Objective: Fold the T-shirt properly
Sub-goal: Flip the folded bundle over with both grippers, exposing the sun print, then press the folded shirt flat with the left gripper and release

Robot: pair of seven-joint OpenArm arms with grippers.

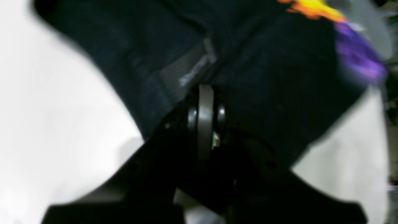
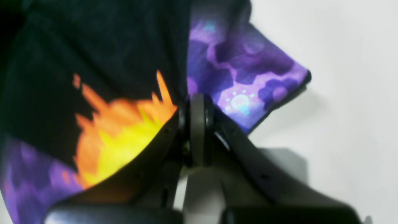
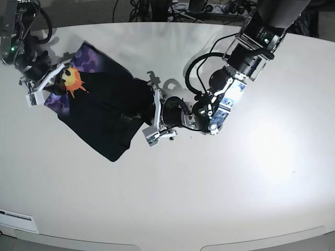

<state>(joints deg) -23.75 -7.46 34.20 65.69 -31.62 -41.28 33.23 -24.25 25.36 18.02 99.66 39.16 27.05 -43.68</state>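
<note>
Both pincers are pinched on the T-shirt (image 3: 99,112): left pincer (image 1: 205,93) is pressed together on plain black cloth w/ a grey tag beside it, right pincer (image 2: 197,102) is clamped right at the orange sun and purple print. Shirt is held up off the white worktop (image 3: 220,183), stretched btw the two arms, print edge turned up at the right arm's end. Prob. each arm grips an opposite end so the cloth can be pulled taut and spread flat before any fold; no neat fold yet.
</note>
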